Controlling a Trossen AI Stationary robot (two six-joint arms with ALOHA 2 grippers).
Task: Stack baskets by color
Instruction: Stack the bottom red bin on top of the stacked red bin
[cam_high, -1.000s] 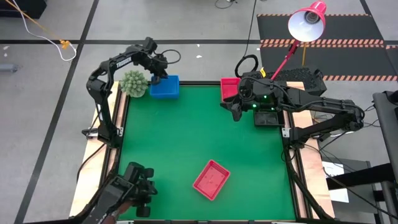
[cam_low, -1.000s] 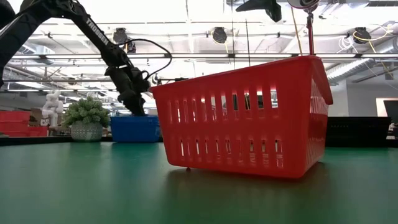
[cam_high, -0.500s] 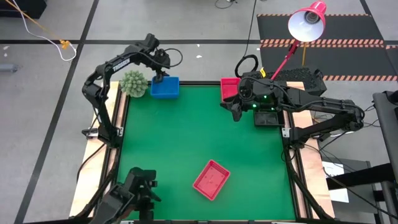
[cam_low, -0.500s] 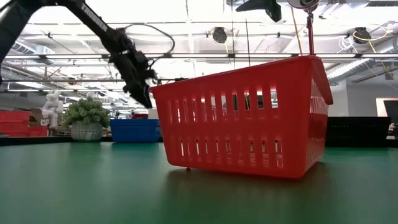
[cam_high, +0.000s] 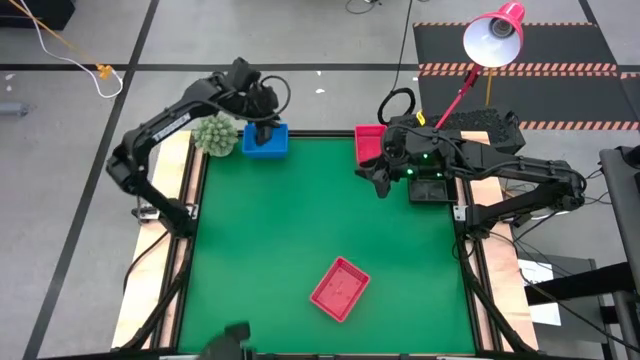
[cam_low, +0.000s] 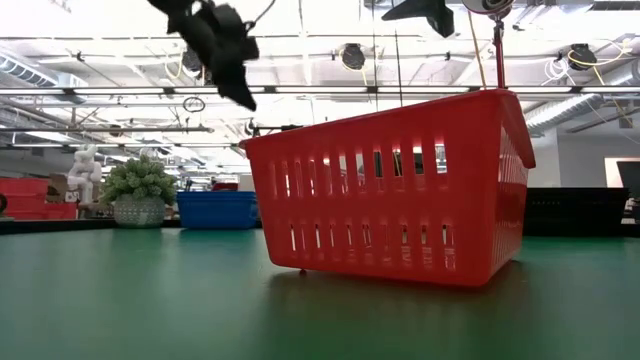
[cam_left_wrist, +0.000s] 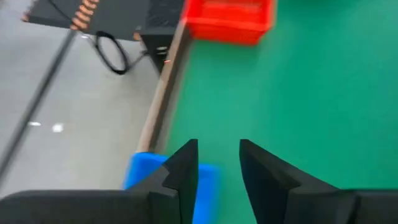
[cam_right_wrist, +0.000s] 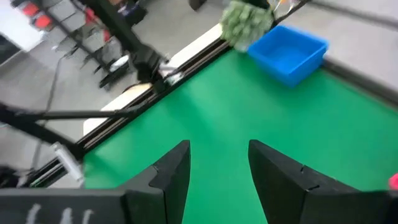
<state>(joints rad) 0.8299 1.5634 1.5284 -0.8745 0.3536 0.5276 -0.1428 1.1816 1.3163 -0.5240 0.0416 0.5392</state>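
Blue basket (cam_left_wrist: 163, 186) (half hidden) lies under left hand (cam_left_wrist: 217, 163), fingers slightly apart, holding nothing.

The left gripper (cam_low: 232, 72) now hangs higher above the blue basket (cam_high: 264, 140) at the tabletop's far edge, with a gap between its fingers.

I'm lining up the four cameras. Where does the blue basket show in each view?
High view: blue basket at the table's far edge, under the left pincer.
Low view: far back, left of the big red basket, at.
Left wrist view: lower left, partly behind the fingers, at.
Right wrist view: upper right, at.
Shared landmark: the green plant ball beside it.
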